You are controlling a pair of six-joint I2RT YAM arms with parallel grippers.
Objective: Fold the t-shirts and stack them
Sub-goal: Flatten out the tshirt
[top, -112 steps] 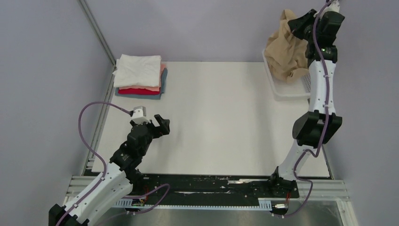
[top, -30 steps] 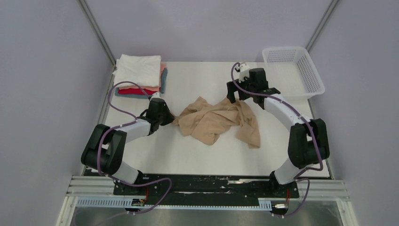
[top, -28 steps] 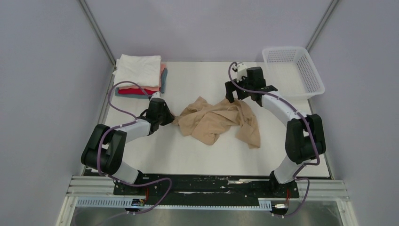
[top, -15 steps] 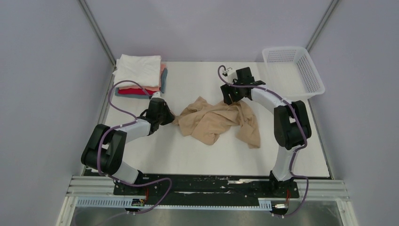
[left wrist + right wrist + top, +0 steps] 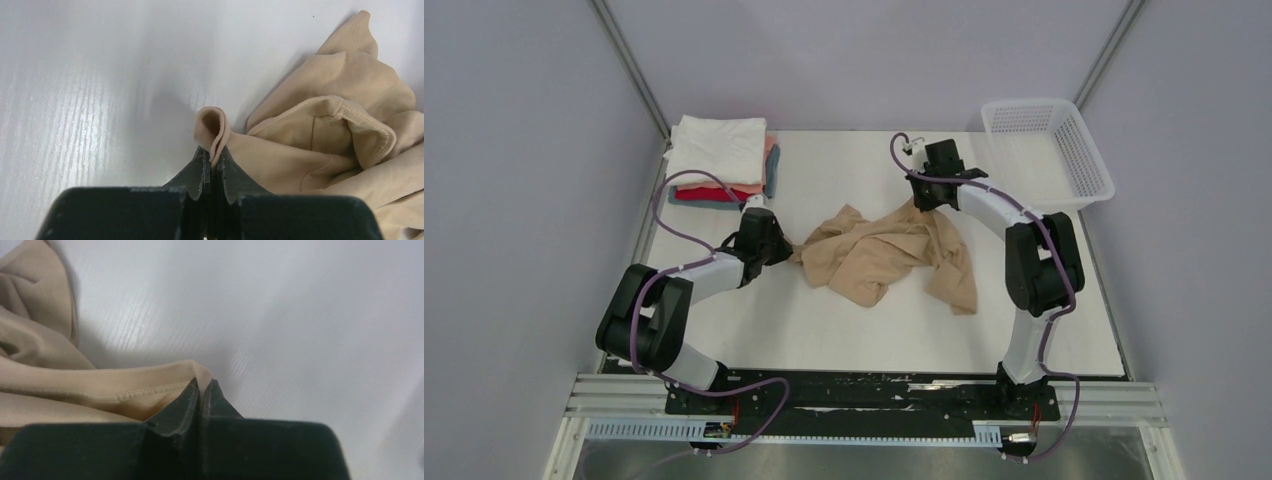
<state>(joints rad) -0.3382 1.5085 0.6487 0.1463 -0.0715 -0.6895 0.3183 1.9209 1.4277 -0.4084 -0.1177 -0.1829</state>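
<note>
Tan t-shirt (image 5: 879, 258): crumpled in a heap at mid-table (image 5: 844, 335), not spread flat. Long axis runs roughly left to right, tilted a little toward the far side at its right end. The left end is drawn to a narrow point; the far-right end peaks upward; 1 lobe trails off toward the near right.

Left gripper (image 5: 792, 247): low at the shirt's left tip, jaws closed tight on a small fold of the cloth. In the left wrist view the fold loops out past the fingertips.

Right gripper (image 5: 921, 205): at the shirt's far-right peak, jaws closed on a stitched hem edge that runs in between the tips in the right wrist view.

Stack of folded shirts (image 5: 721, 160): far-left corner, white on top, pink, red and blue-grey edges below, well apart from the tan one.

White mesh basket (image 5: 1094, 165): far-right corner, clear of the shirt
</note>
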